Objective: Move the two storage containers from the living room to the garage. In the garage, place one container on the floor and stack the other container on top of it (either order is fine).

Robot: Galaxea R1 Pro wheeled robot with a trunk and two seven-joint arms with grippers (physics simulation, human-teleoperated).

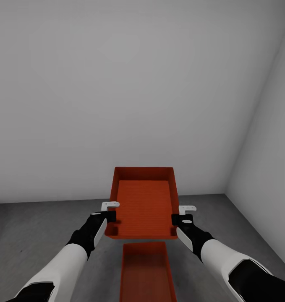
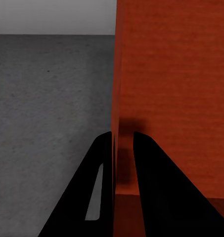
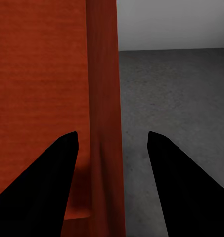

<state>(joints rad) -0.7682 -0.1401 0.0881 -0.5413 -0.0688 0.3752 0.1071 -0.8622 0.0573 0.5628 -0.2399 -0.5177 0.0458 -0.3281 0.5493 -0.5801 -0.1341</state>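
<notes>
One orange-red storage container (image 1: 144, 203) hangs in front of me, above the dark grey garage floor (image 1: 33, 226), with its open top facing up. My left gripper (image 1: 111, 216) is partly open around its left wall (image 2: 176, 74), with a gap between the thin wall and the inner finger. My right gripper (image 1: 180, 218) is open; its fingertips (image 3: 67, 148) straddle the right wall (image 3: 104, 74) without touching it. The second storage container (image 1: 148, 272) lies on the floor below, nearer to me and roughly in line with the upper one.
A plain white-grey wall (image 1: 117, 84) stands straight ahead. A side wall (image 1: 268, 159) meets it in a corner at the right. Bare concrete floor (image 3: 176, 98) spreads on both sides of the containers.
</notes>
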